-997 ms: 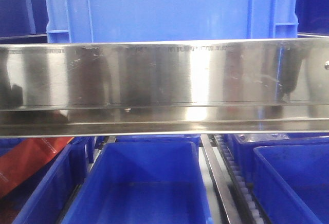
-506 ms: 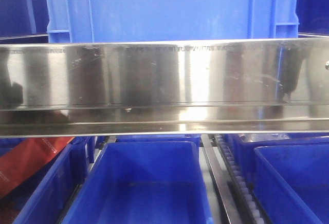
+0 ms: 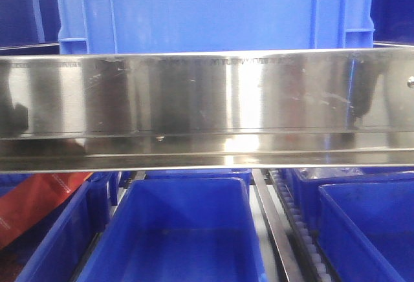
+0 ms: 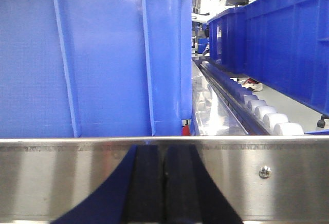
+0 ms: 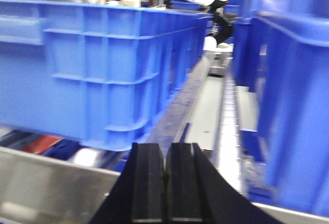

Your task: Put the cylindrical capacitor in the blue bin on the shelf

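A collision with the steel rail point(image 4: 77, 178) of the shelf point(image 3: 207, 107) is to be feared, since it lies just ahead of both grippers. The left gripper point(image 4: 164, 183) and right gripper point(image 5: 166, 183) are pressed closed on nothing visible. No capacitor can be seen; the blue bin point(image 4: 97, 54) stands just beyond.

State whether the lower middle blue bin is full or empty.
Empty as far as visible: the lower middle blue bin shows bare floor below the shelf rail; its near end is cropped.
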Controlling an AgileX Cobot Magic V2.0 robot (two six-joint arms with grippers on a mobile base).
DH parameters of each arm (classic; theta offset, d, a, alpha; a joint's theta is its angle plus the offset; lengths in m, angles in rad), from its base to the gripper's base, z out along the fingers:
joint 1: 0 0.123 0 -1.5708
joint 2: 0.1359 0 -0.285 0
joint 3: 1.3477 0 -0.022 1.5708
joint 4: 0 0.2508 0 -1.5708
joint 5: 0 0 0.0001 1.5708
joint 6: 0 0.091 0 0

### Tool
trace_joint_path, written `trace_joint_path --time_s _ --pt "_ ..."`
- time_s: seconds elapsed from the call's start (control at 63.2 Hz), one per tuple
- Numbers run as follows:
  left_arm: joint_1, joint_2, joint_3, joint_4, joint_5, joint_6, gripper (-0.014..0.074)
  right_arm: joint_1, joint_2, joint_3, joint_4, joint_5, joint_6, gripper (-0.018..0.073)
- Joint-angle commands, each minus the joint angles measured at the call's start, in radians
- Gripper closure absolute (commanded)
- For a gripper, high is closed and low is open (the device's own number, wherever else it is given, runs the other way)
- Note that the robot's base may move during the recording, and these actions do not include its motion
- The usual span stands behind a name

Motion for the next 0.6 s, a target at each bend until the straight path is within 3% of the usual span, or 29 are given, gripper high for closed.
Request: trace_joint_path --time_s 0.0,0.19,0.585 --pt "-0.007 -0.004 -0.002 -0.004 -0.021 -0.001 0.0708 -0.072 -0.006 0.013 -0.005 -0.041 -0.003 0.0722" --pt "-0.007 -0.004 -0.002 -0.004 -0.021 -0.001 0.0708 -0.198 -0.069 0.118 -0.005 -0.109 -0.003 0.0722" --pt "-0.007 -0.004 -0.002 -0.004 -0.021 -0.001 0.0708 -0.208 -0.162 0.346 -0.005 -0.238 -0.003 0.0722"
